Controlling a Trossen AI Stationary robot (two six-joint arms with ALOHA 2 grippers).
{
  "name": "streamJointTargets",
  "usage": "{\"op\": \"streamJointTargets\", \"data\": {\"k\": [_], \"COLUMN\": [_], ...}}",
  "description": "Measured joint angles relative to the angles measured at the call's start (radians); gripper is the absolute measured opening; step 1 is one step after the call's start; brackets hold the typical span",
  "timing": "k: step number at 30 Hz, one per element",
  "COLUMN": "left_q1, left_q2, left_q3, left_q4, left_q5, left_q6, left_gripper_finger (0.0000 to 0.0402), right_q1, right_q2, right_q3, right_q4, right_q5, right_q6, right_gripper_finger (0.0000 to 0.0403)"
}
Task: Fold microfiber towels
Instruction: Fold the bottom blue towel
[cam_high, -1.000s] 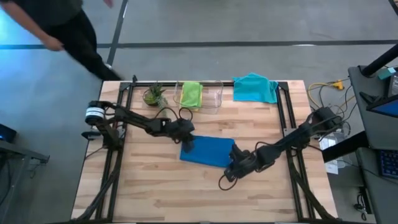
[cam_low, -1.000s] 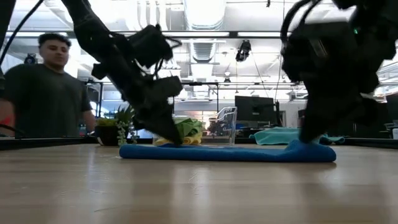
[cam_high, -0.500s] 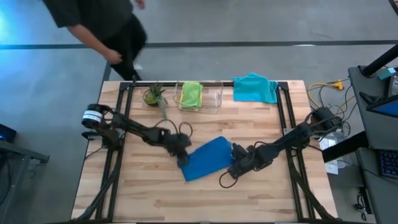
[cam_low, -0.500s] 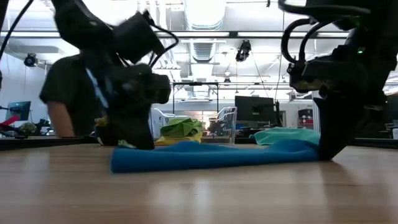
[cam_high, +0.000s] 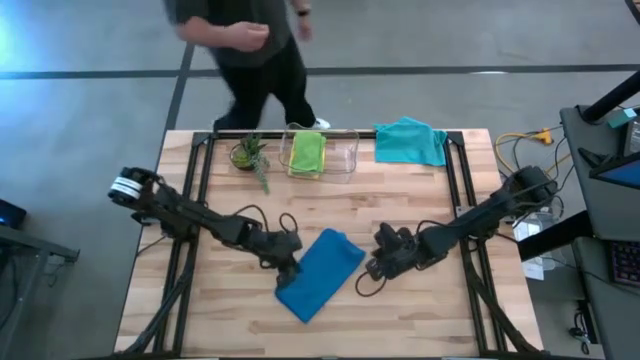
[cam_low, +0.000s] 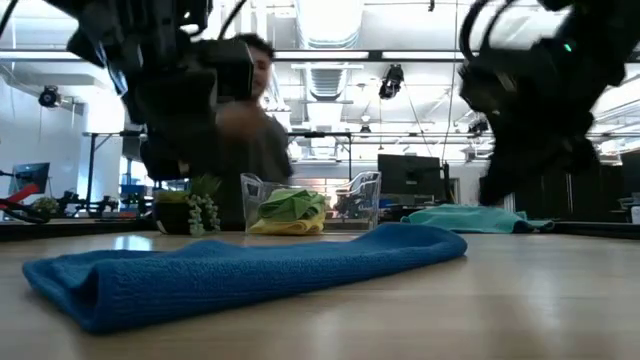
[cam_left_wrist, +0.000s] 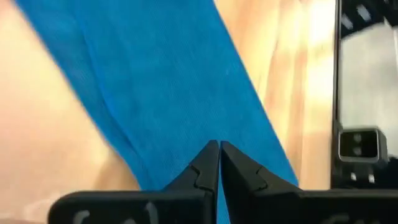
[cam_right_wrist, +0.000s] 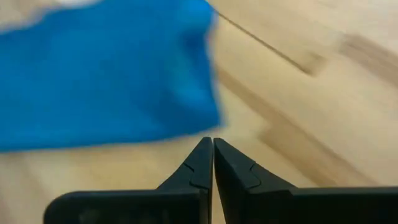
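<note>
A dark blue towel (cam_high: 320, 275), folded into a long strip, lies slantwise on the table's middle (cam_low: 250, 275). My left gripper (cam_high: 290, 265) is shut and hovers over the strip's left long edge (cam_left_wrist: 219, 146); the low view shows it raised off the cloth. My right gripper (cam_high: 374, 267) is also shut, off the table, just beyond the strip's far right corner (cam_right_wrist: 212, 142). A lime green towel (cam_high: 306, 152) lies on a yellow one in the clear bin. A teal towel (cam_high: 410, 141) lies crumpled at the far right.
The clear bin (cam_high: 345, 155) and a small potted plant (cam_high: 248, 153) stand along the far edge. A person (cam_high: 250, 45) walks just behind that edge. Black frame rails (cam_high: 195, 190) run down both sides of the table. Bare wood shows near the front edge.
My left gripper has swept toward the near edge, dragging the blue towel's left end with it, so the strip has turned from lying across the table to slantwise. Both grippers have then risen off the cloth. The person has walked rightward behind the table.
</note>
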Motion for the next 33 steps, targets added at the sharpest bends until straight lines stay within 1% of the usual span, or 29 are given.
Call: {"op": "streamJointTargets", "data": {"k": [2,5,7,11,14,16,20,24,30,33], "left_q1": [0.007,0.018,0.036,0.081,0.113,0.135,0.164,0.167,0.162,0.162], "left_q2": [-0.038,-0.073,-0.065,0.01,0.049,0.056,0.055,0.053,0.048,0.045], "left_q3": [-0.001,0.0,0.005,0.004,0.01,0.013,0.014,-0.007,-0.101,-0.15], "left_q4": [-0.028,-0.007,0.049,0.129,0.131,0.135,0.156,0.15,0.155,0.212], "left_q5": [-0.059,-0.135,-0.134,-0.073,-0.068,-0.044,0.029,0.103,0.158,0.203], "left_q6": [0.002,0.07,0.106,0.155,0.158,0.17,0.262,0.26,0.136,0.096], "left_gripper_finger": [0.0,0.0,0.0,0.0,0.0,0.0,0.0004,0.0033,0.0084,0.01], "right_q1": [0.016,0.036,0.044,0.041,0.043,0.051,0.079,0.114,0.143,0.143], "right_q2": [-0.009,-0.001,0.004,0.009,0.009,0.008,0.012,0.015,0.015,0.015], "right_q3": [0.0,0.015,0.03,0.053,0.06,0.062,0.061,0.061,0.061,0.061], "right_q4": [0.073,0.135,0.139,0.149,0.144,0.148,0.148,0.147,0.148,0.15], "right_q5": [0.005,0.022,0.041,0.077,0.079,0.079,0.079,0.078,0.079,0.079], "right_q6": [-0.001,-0.001,0.004,0.004,0.016,0.035,0.071,0.102,0.12,0.117], "right_gripper_finger": [0.0009,0.0009,0.0009,0.0009,0.0009,0.0009,0.0009,0.0009,0.0009,0.0009]}}
